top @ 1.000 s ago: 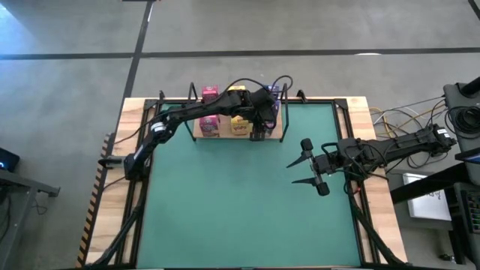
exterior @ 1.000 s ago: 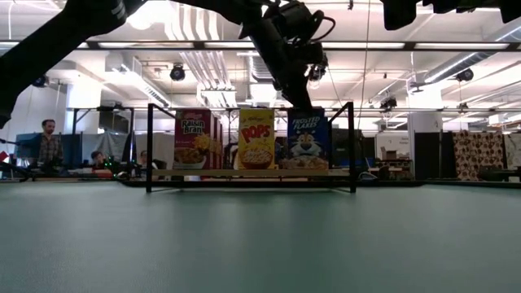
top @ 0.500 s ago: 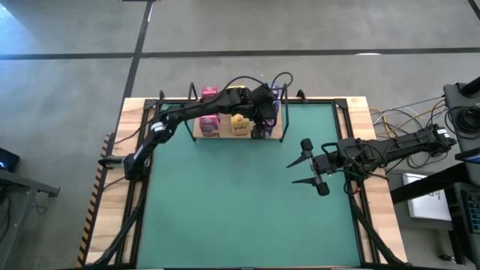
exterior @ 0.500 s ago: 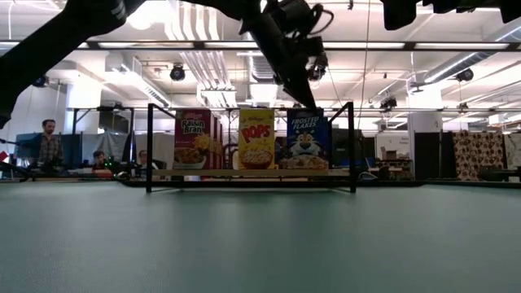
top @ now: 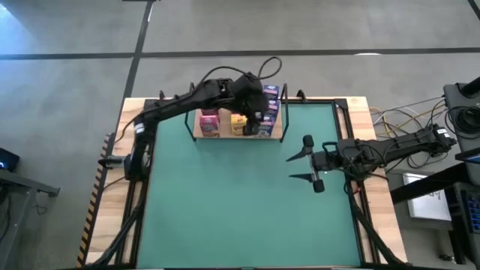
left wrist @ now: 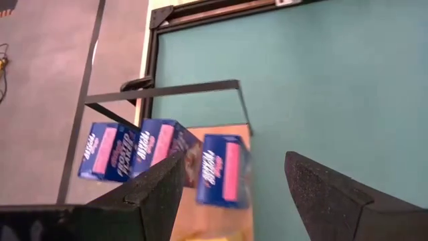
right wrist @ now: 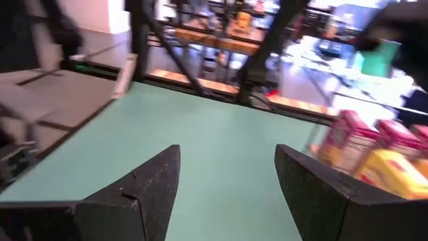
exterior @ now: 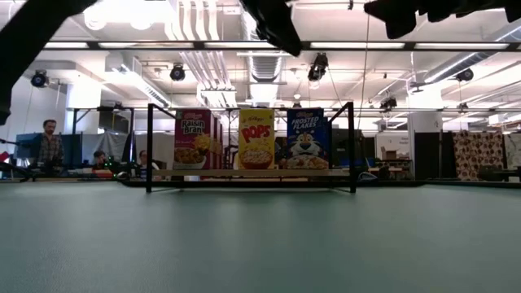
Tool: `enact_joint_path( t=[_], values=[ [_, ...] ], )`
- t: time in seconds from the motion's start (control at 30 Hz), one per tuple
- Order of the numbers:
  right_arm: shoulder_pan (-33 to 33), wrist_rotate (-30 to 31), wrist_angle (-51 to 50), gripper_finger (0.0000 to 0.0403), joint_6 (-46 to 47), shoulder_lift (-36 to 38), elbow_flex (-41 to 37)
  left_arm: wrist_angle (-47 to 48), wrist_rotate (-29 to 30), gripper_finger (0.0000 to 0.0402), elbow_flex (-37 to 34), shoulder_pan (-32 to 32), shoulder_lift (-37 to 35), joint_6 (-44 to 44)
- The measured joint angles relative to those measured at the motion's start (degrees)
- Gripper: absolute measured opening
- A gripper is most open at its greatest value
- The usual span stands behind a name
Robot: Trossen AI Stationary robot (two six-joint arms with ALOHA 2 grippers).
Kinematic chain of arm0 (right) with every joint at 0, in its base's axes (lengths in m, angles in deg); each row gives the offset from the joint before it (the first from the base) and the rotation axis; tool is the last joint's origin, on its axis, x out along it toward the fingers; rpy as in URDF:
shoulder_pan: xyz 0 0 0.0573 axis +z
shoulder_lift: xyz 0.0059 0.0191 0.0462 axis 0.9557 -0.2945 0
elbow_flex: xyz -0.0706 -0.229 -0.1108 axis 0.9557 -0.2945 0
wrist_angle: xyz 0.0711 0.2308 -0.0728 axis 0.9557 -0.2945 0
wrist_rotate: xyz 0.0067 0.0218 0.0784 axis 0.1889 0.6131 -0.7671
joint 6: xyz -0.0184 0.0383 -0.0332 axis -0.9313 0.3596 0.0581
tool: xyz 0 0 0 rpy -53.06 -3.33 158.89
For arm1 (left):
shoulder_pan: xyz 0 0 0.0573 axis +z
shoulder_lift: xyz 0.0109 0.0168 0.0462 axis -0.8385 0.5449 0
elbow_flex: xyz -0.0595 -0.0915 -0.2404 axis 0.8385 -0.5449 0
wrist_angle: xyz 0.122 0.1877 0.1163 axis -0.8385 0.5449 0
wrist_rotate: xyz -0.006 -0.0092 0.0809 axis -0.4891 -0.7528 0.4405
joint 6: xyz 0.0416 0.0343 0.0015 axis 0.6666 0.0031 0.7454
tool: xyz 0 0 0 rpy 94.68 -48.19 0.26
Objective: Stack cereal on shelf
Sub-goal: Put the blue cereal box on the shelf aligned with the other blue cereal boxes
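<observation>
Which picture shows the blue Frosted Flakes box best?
The low view: the Frosted Flakes box faces that camera on the shelf, printed front readable. The high view shows only blue box tops beside the left arm. The left wrist view shows three blue boxes from above. The right wrist view shows none.

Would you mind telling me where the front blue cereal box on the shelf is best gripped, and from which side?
Grip the front blue cereal box across its narrow sides near the top, probably from above: it stands upright on the shelf, close beside the yellow box.
</observation>
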Motion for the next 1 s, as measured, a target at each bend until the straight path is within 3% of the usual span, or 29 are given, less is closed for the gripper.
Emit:
enact_joint_path(
  t=[0.17, 0.43, 0.53, 0.7, 0.9, 1.0],
  values=[
    [-0.02, 9.39, -0.60, 0.0233, 1.83, -0.02, 0.00, -2.37, 1.27, 0.0240, -10.35, -1.76, -8.91, -3.18],
    [-0.02, 25.22, -1.27, 0.0233, 7.56, -1.02, 0.00, -24.30, 4.38, 0.0231, -43.64, -6.53, -29.33, -9.43],
    [-0.48, 28.53, -2.06, 0.0233, 9.09, -2.35, 0.45, -31.84, 5.84, 0.0229, -53.37, -7.88, -36.18, -11.50],
    [-4.20, 29.19, -9.09, 0.0233, 11.90, -5.32, 6.58, -43.24, 6.60, 0.0228, -66.10, -8.84, -45.43, -12.22],
    [-10.17, 28.40, -26.29, 0.0233, 14.45, -11.42, 19.17, -52.90, 9.39, 0.0228, -77.13, -8.79, -53.69, -9.96],
    [-13.83, 24.23, -33.01, 0.0233, 14.47, -15.23, 25.56, -56.78, 12.11, 0.0228, -81.23, -8.79, -56.75, -7.69]
  ],
)
